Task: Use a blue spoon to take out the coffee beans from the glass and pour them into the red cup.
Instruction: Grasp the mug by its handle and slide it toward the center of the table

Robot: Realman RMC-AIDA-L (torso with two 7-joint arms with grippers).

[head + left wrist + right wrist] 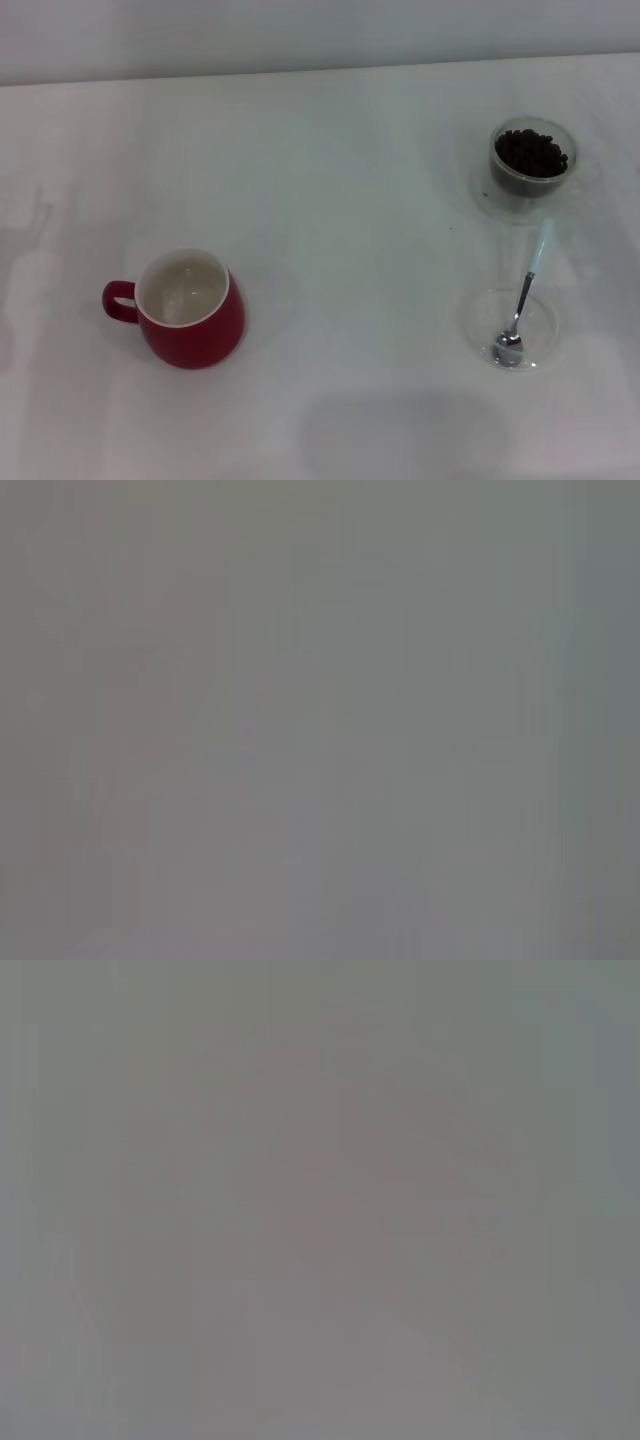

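With neither gripper in sight, the blue spoon rests bowl-down in a shallow dish, handle toward the glass of coffee beans, the red cup well apart on the table.

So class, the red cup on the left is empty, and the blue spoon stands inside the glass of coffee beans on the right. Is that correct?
Not quite. The blue spoon rests with its bowl in the shallow clear dish, nearer than the glass of coffee beans, as the head view shows. The red cup on the left is indeed empty.
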